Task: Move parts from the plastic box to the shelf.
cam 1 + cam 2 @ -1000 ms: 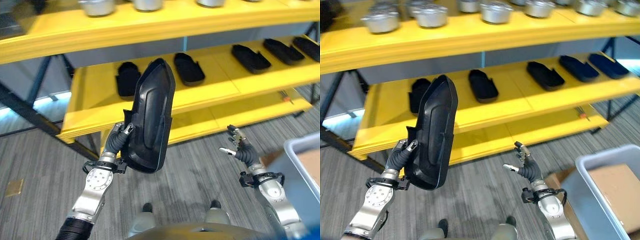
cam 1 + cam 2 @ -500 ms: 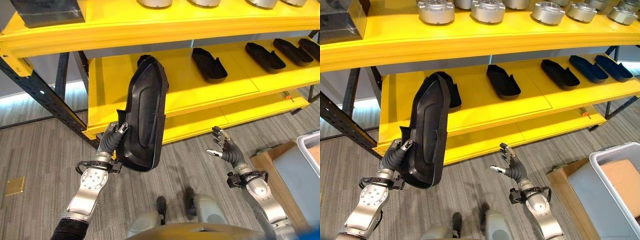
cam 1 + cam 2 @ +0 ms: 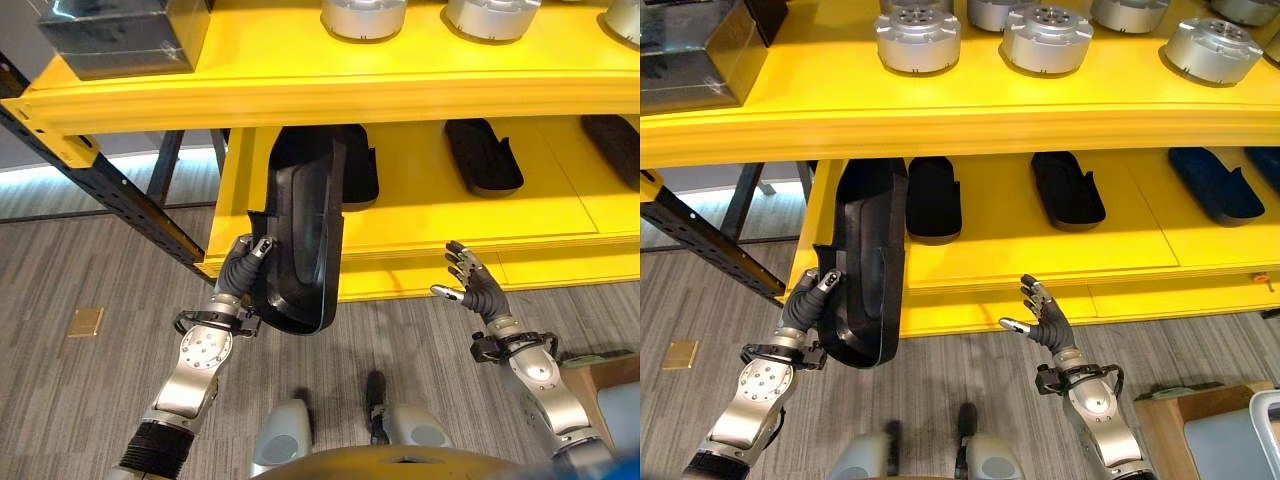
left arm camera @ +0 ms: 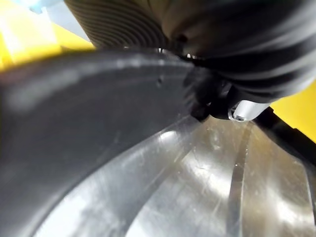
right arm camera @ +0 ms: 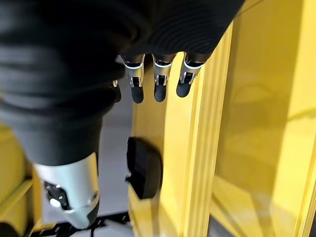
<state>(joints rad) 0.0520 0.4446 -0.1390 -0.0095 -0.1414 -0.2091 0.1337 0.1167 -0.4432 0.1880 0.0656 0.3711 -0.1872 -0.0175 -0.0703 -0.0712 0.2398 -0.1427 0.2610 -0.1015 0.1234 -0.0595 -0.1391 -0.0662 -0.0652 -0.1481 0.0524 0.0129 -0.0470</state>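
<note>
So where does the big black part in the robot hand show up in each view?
Left eye: black part left of centre, upright, gripped by left robot hand.
Right eye: lower left.
Left wrist: close up.
Right wrist: not in it.
Shared landmark: yellow shelf.

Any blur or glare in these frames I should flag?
Left wrist view: the black part sits very close, smeared, with bright sheen streaks. Right wrist view: the dark cover is soft; the shelf shows mild reflections. Eye views: clear, and the left robot hand reads sharply.

Warehouse or workshop storeroom, yellow rack shelving (image 3: pixel 970 120), metal parts (image 3: pixel 918 38), grey carpet floor (image 3: pixel 90 260)
</note>
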